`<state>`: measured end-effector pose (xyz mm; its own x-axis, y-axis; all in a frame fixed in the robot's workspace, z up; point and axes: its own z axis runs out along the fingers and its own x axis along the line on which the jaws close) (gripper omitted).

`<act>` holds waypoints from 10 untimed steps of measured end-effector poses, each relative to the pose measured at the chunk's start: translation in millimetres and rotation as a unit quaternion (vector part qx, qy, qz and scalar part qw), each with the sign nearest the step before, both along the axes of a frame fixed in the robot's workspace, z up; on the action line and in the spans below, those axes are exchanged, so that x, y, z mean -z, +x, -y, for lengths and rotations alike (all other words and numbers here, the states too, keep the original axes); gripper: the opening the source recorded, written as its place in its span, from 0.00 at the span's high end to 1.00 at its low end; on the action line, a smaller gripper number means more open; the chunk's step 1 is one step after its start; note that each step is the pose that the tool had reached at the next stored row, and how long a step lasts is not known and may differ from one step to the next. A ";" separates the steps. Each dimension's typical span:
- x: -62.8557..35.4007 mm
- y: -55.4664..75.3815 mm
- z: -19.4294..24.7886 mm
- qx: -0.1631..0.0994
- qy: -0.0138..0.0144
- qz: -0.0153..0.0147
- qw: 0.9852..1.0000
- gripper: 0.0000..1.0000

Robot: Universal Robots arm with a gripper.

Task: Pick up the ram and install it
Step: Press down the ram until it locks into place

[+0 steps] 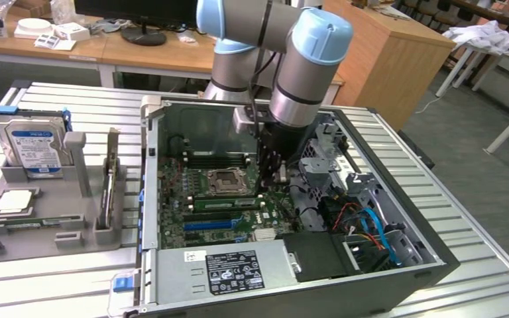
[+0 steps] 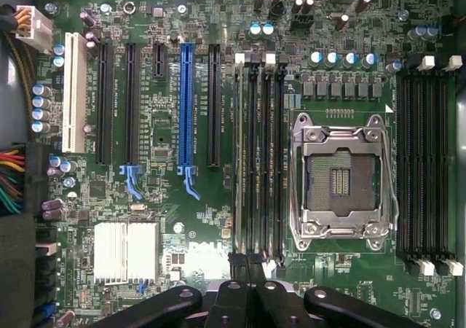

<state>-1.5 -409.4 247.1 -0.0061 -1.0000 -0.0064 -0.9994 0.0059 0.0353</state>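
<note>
Scene: open PC case (image 1: 431, 262) lying flat on a slatted metal table (image 1: 51, 291), motherboard (image 1: 197, 225) facing up.

Arm (image 1: 303, 73): reaching down into the case from the far side, with the gripper (image 1: 274, 185) low over the board, just to the exterior view's right of the CPU socket (image 1: 226, 180).

Gripper state: jaws clenched tight, no gap between the tips. Seen in the wrist view as dark fingers (image 2: 244, 266) meeting at the end of a bank of memory slots (image 2: 266, 160).

Ram (image 1: 223, 203): lying along a slot on the near side of the CPU socket, level with the board, its one end close below the gripper. Seen edge-on in the wrist view as a pale strip (image 2: 239, 160) in the outermost slot of the bank, on the side away from the socket. Contact between fingertips and ram: cannot tell. Seating depth and latch position: cannot tell.

Beyond the socket: second bank of black slots (image 2: 426, 160).

Near end of case: power supply (image 1: 228, 268) with a black label.

At the exterior view's left, well apart from the case: grey fixture (image 1: 51, 228) on the table, carrying an upright hard drive (image 1: 29, 142) with a blue label.
</note>
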 end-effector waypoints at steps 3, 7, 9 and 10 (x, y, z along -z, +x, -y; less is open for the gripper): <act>2.4 0.0 0.0 0.000 0.000 0.000 1.000 0.89; 5.4 0.0 0.0 0.000 0.000 0.000 1.000 0.89; 6.6 0.0 0.0 0.000 0.000 0.000 1.000 0.89; 7.2 0.0 0.0 0.000 0.000 0.000 1.000 0.89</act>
